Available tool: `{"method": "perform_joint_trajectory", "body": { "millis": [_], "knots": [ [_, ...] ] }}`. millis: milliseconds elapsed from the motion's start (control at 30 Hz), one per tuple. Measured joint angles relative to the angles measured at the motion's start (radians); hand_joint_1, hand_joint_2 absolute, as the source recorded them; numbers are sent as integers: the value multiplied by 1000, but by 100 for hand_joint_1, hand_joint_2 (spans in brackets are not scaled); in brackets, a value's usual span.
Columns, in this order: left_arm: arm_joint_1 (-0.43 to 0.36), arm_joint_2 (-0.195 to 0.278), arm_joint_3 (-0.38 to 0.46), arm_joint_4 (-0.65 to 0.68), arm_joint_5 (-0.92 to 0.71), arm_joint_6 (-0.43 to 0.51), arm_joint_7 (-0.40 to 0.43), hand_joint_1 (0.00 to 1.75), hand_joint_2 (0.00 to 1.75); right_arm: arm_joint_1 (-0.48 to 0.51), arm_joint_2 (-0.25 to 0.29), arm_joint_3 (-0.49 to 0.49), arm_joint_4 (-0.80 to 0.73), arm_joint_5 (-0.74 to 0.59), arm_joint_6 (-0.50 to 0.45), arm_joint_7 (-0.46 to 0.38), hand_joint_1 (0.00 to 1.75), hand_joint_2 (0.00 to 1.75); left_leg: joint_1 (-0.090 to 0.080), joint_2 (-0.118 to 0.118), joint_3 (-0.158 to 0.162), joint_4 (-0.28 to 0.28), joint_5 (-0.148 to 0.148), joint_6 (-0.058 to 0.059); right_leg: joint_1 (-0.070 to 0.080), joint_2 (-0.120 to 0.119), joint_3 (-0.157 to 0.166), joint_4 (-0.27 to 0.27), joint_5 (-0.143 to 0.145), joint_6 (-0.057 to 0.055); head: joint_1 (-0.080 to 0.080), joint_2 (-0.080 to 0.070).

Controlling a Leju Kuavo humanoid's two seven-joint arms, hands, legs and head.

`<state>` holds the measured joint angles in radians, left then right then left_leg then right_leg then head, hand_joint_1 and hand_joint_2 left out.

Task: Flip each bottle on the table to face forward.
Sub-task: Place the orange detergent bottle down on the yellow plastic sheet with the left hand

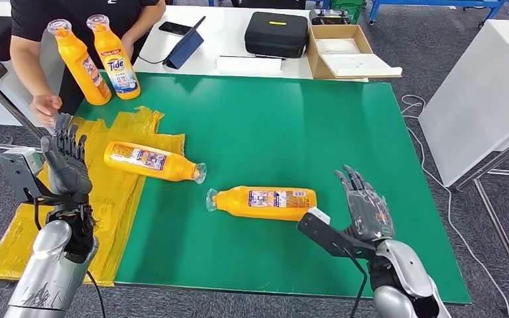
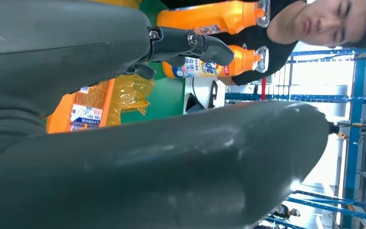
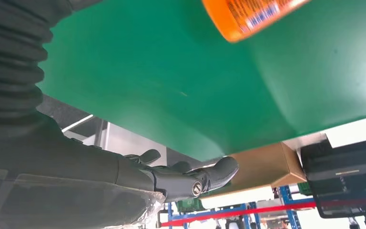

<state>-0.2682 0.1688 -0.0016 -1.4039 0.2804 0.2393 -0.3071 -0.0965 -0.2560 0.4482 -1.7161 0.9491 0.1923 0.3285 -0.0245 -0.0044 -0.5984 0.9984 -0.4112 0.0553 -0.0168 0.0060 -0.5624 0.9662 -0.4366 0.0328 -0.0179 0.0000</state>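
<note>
Two orange bottles lie on their sides on the green counter [image 1: 344,112]. The left lying bottle [image 1: 152,161] rests partly on a crinkly yellow plastic sheet [image 1: 116,199], with its clear cap pointing right. The right lying bottle [image 1: 263,202] is near the middle of the counter, with its cap pointing left. The two caps are near each other but do not touch.

Two more orange bottles [image 1: 96,59] stand up at the far left corner, close to a person in a black shirt [image 1: 66,20].

The left hand [image 1: 65,158] is up over the yellow sheet, open and holding nothing. The right hand [image 1: 366,202] is just beside the right lying bottle's bottom end, fingers straight and apart, holding nothing.
</note>
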Motion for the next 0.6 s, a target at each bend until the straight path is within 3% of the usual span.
{"method": "perform_joint_trajectory", "body": {
  "millis": [600],
  "knots": [
    [-19, 34, -19, 10, 49, 2, 1, 0, 0, -141, 44, 42, 139, -39, 57, 18, 0, 175, 0, -1, -1, 0, 1, 0, 0, -1, 0, 0, 1, 0, 0, 0]
  ]
}}
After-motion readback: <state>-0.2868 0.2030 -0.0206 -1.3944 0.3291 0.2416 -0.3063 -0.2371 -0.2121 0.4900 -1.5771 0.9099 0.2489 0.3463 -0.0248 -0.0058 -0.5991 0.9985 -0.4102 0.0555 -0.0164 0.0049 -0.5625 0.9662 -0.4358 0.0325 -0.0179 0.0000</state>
